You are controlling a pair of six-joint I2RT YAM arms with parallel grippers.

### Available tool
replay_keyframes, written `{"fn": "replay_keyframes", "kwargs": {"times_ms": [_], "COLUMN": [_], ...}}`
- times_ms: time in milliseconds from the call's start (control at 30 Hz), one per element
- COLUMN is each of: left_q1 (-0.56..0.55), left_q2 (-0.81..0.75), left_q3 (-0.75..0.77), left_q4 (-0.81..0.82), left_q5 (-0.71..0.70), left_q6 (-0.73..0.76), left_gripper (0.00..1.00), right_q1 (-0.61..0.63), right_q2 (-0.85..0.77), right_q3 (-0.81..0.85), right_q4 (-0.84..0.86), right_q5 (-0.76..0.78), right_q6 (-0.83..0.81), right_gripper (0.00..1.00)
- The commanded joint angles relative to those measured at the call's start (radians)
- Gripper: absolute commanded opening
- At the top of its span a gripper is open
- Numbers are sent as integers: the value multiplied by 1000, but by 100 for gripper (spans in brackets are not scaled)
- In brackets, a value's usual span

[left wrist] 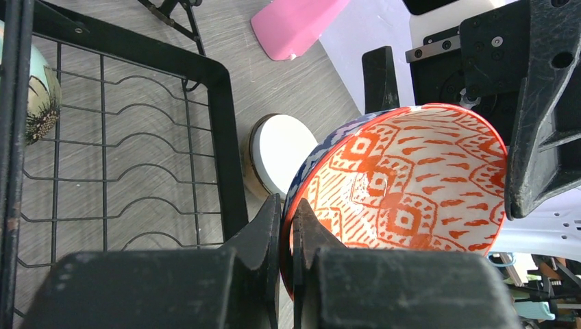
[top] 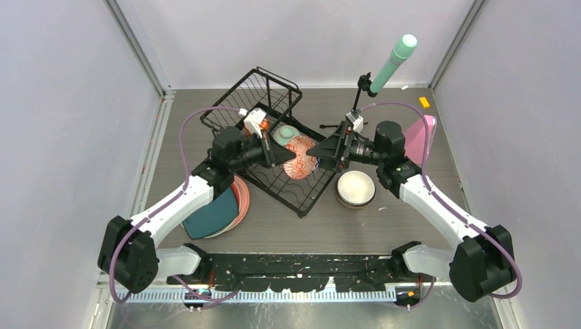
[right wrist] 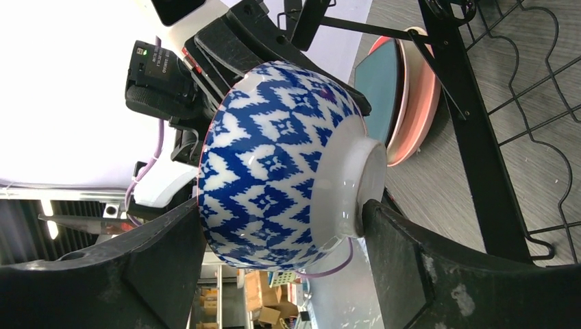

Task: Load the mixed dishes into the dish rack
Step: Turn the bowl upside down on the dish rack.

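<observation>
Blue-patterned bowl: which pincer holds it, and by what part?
The left pincer pinches the blue-patterned bowl by its rim, one finger inside, one outside. The right pincer straddles it from mouth to foot; whether it grips cannot be told.

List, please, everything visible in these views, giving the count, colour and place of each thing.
dish rack: one, black wire, table centre
patterned bowl: one, blue-white outside, orange-white inside, held over the rack
mint bowl: one, mint, in the rack
white bowl: one, white inside, tan outside, on the table right of the rack
plates: one stack, dark teal on pink, left of the rack; count unclear
pink wedge: one, pink, far right
mint cylinder: one, mint, on a black tripod, behind the rack
yellow piece: one, small, back right
left gripper: black, pinching the bowl's rim
right gripper: black, straddling the bowl; grip unclear
</observation>
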Motion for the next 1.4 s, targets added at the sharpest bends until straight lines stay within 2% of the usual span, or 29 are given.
{"fn": "replay_keyframes", "kwargs": {"times_ms": [0,100,233,333,433,567,700,800,967,1367], "left_q1": [4,4,5,4,4,4,4,4,4,4], "left_q2": [-27,-29,-34,-36,-33,-31,-32,-31,-43,-82], "left_q3": [12,9,8,19,31,39,44,48,63,78], "left_q4": [115,114,101,71,43,26,13,0,-46,-90], "left_q5": [-27,-27,-30,-35,-40,-36,-39,-41,-58,-48], "left_q6": [-22,-22,-18,-7,-1,5,13,20,47,66], "left_gripper": [0,0,0,0,11,28,31,39,46,51], "right_q1": [20,20,20,19,20,19,20,20,20,30], "right_q2": [-48,-53,-60,-65,-69,-70,-69,-66,-64,-24], "right_q3": [34,33,38,51,79,94,96,97,110,163], "right_q4": [50,52,42,-14,-116,-178,-195,-217,-318,-511], "right_q5": [-71,-68,-61,-29,-1,34,57,65,119,222], "right_q6": [-7,-12,-15,-64,-119,-159,-174,-178,-243,-397], "right_gripper": [82,74,57,50,44,41,38,36,34,33]}}
